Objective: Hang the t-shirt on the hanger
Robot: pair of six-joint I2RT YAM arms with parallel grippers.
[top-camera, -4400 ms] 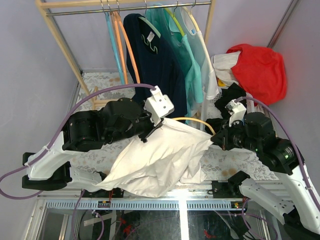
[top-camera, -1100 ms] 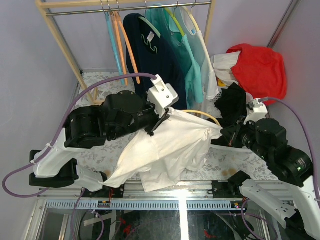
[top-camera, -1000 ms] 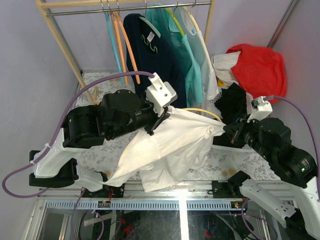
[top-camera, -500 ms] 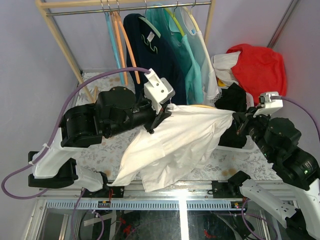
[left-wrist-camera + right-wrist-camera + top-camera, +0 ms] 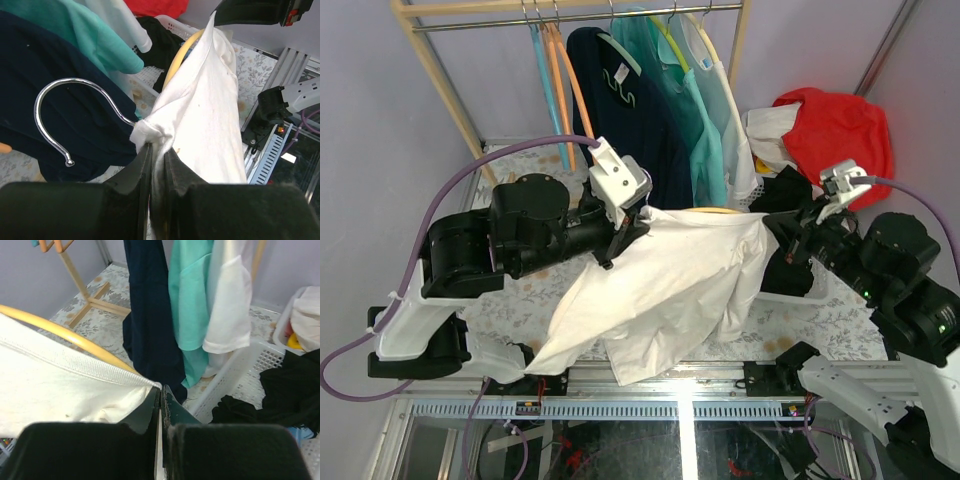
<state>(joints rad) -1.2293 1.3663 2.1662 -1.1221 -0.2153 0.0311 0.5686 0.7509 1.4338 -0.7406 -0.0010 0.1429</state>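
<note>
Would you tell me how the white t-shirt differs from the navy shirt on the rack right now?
The t-shirt is white; the navy shirt is dark. The t-shirt is stretched sideways between the left gripper and right gripper, both shut on it; the navy shirt hangs straight down from the rail. Both are unfolded cloth tops.

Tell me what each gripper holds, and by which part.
Both hold the t-shirt: the left gripper pinches bunched fabric beside the hanger hook, the right gripper pinches its ribbed edge.
</note>
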